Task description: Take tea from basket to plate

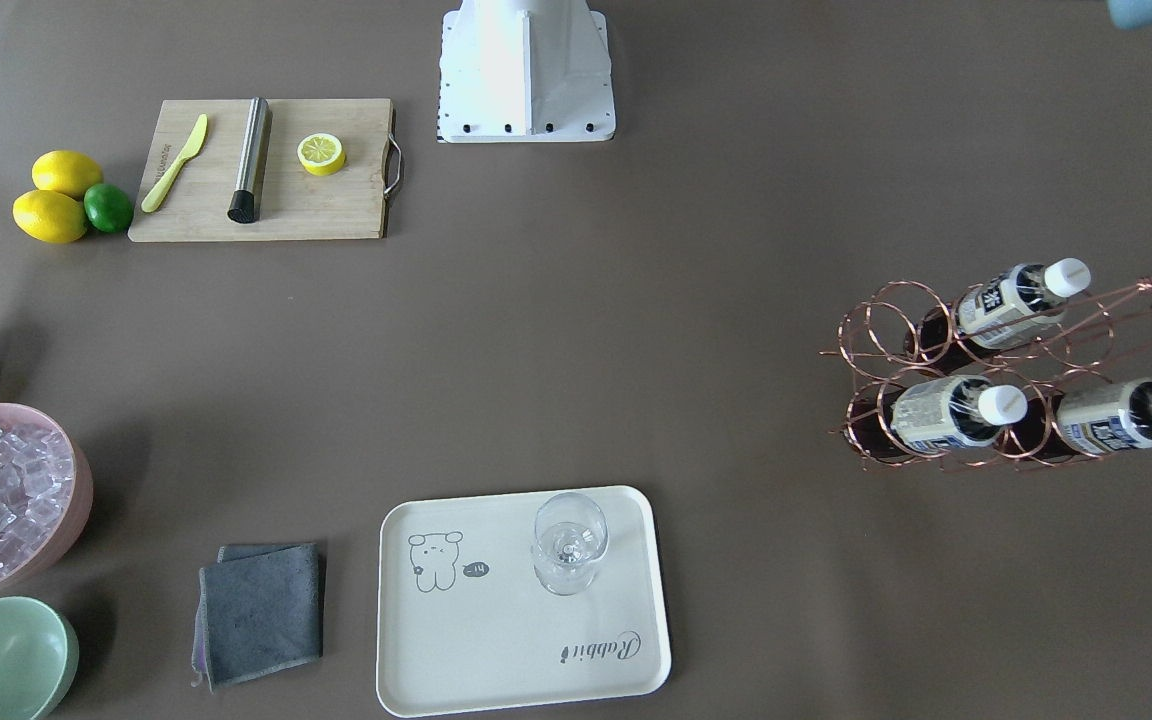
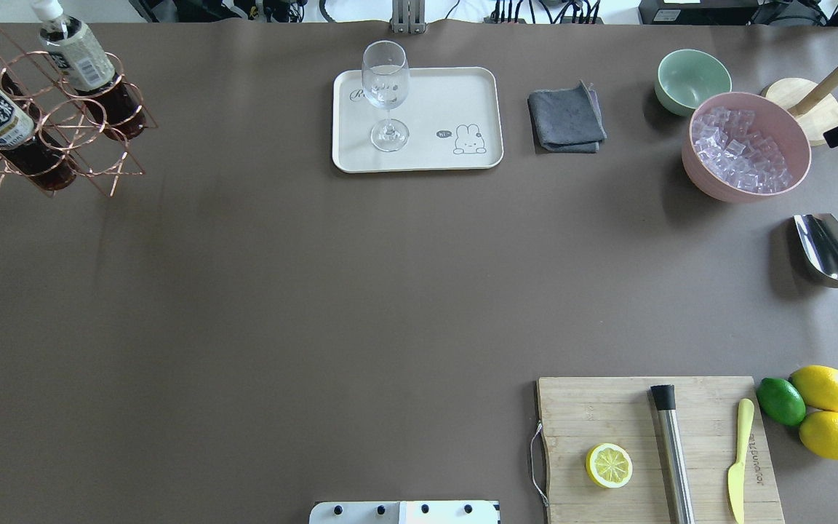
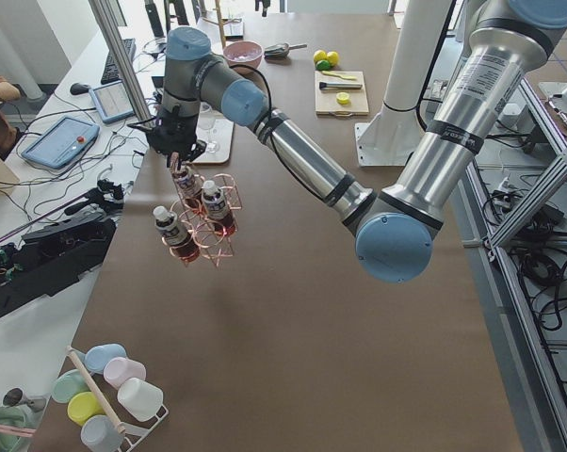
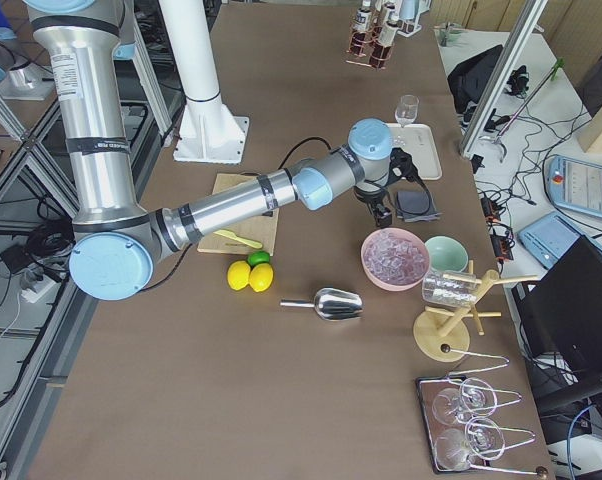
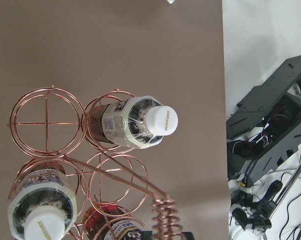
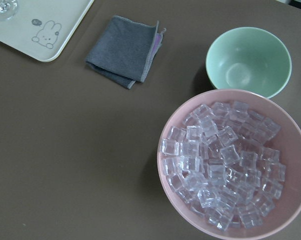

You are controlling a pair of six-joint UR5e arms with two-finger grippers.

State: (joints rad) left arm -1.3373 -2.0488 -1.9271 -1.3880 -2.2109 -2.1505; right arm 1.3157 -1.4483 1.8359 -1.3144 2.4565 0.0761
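Three tea bottles [image 1: 1011, 298], white caps on, each sit in a ring of the copper wire basket [image 5: 47, 122]; at least one ring stands empty. The basket is at the tabletop's end on the robot's left, well apart from the plate [image 1: 496, 650]. The plate lies at the edge opposite the robot's base and carries only an upright stemmed glass [image 1: 568, 540]. The basket is held up off the tabletop. The left arm is stretched far out over the tabletop with its wrist turned down. The left gripper [image 3: 175, 158] is directly above the basket, at its coiled handle [image 5: 163, 216]. Its jaws are gripping the handle. The right arm reaches low across the tabletop, also wrist down. The right gripper [image 4: 383, 212] hangs over the area between the folded grey cloth [image 6: 123, 50] and the pink bowl of ice [image 6: 230, 165], near the green bowl [image 6: 248, 60]. The state of its jaws cannot be told.
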